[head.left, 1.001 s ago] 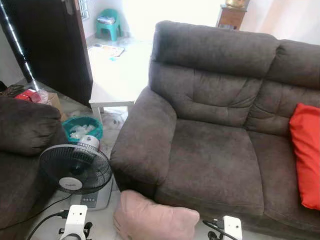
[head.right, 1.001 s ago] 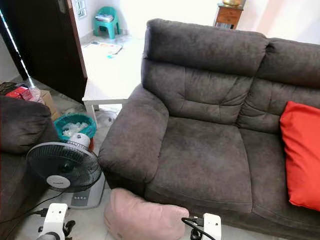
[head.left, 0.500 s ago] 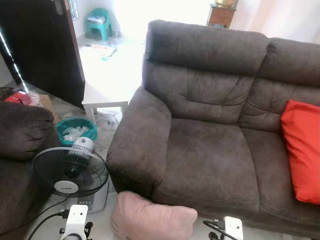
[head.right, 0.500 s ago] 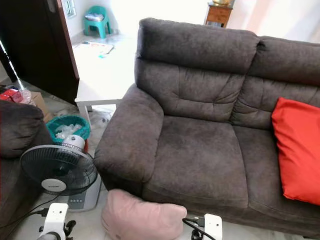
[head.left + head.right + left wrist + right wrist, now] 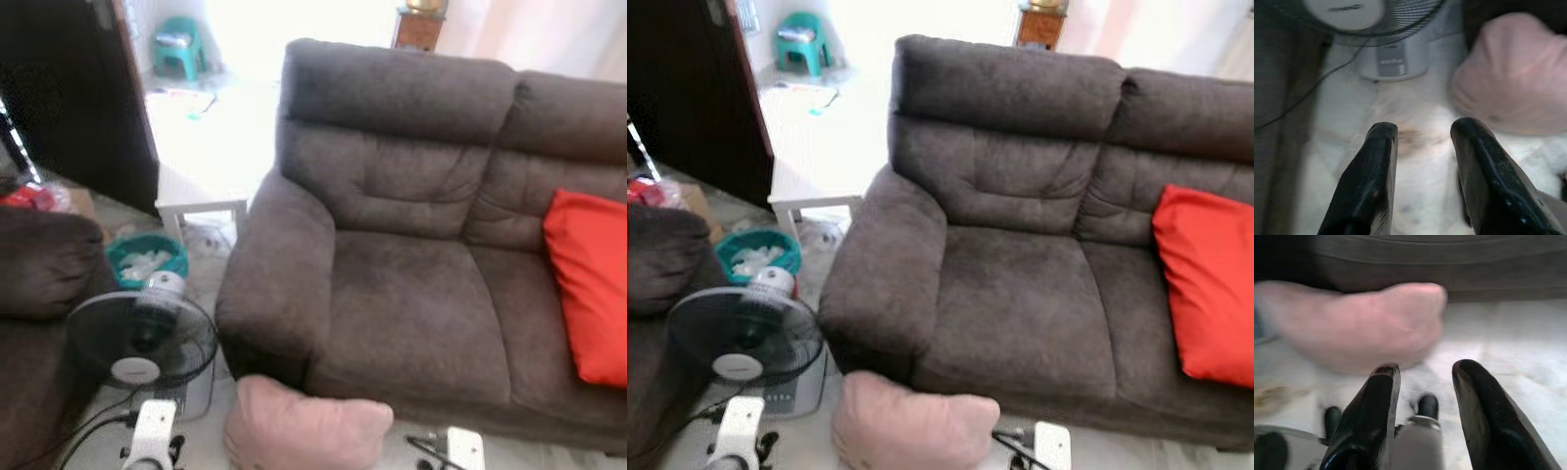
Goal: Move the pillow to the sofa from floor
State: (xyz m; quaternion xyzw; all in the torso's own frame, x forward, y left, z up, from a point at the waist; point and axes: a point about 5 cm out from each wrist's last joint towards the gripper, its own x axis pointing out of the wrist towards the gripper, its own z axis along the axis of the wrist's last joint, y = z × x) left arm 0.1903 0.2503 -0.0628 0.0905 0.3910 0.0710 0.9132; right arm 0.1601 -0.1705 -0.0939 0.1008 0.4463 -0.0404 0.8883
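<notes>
Left eye view blurred, camera shifted, pink pillow (image 5: 306,428) unmoved on floor (image 5: 1415,161)

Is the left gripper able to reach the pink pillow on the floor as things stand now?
Probably yes. The left gripper is open above bare floor, and the soft pink pillow lies just ahead with nothing between them.

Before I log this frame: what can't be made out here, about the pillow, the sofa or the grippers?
- Pink pillow: near end cut off by the bottom edge of the eye views; blurred in both wrist views.
- Sofa: right end cut off by the frame edge.
- Red cushion: right side cut off likewise.
- Left gripper and right gripper: open above the floor, clear of the pillow; how far cannot be judged.
- Fan: its label is too blurred to read.
</notes>
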